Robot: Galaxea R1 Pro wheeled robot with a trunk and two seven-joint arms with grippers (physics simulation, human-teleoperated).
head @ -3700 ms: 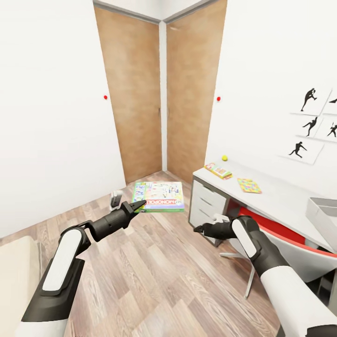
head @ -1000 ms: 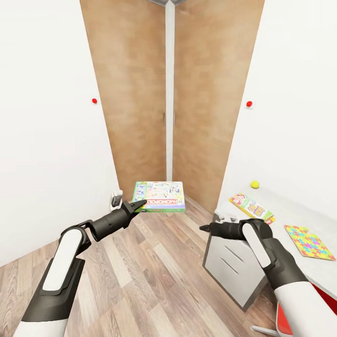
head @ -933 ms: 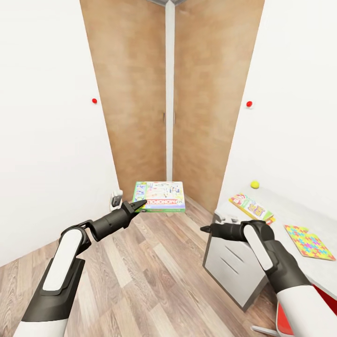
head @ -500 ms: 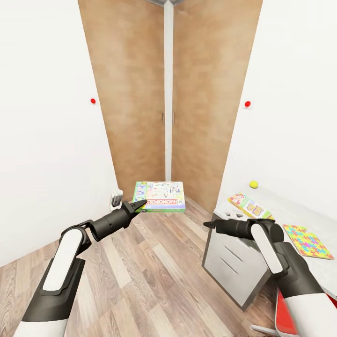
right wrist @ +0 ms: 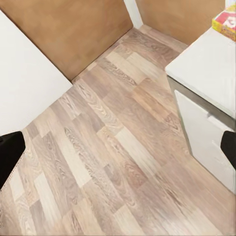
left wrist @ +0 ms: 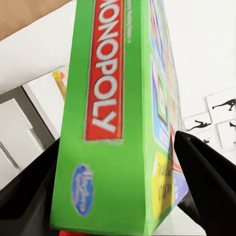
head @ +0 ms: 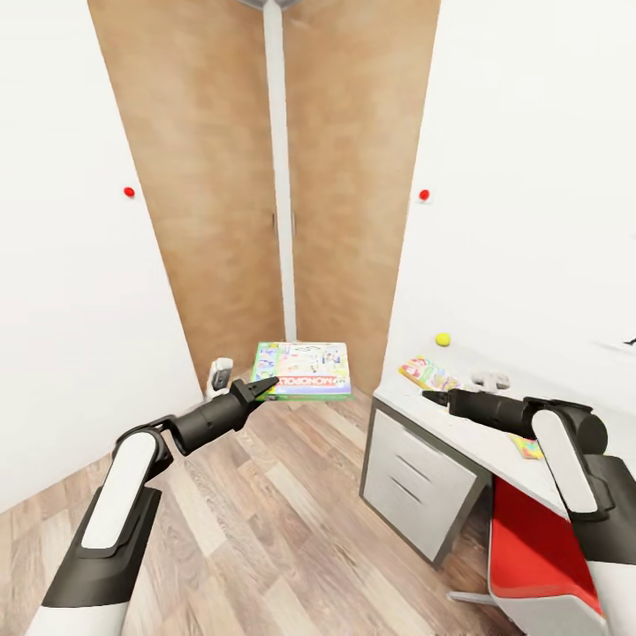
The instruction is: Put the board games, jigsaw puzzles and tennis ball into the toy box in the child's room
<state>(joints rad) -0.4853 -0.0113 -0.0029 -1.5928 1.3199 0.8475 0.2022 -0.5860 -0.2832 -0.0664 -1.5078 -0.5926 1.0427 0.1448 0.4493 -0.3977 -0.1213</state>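
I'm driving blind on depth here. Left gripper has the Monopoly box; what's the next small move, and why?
Probably turn the base right along the table. The left gripper holds the Monopoly box over the floor, and no toy box is in sight from the head view.

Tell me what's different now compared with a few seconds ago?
The robot has rolled closer to the table and turned, so the whole view shifted. Its right gripper has swung out to the right, still over the floor in front of the table. The left gripper still clamps the Monopoly box, held out as before.
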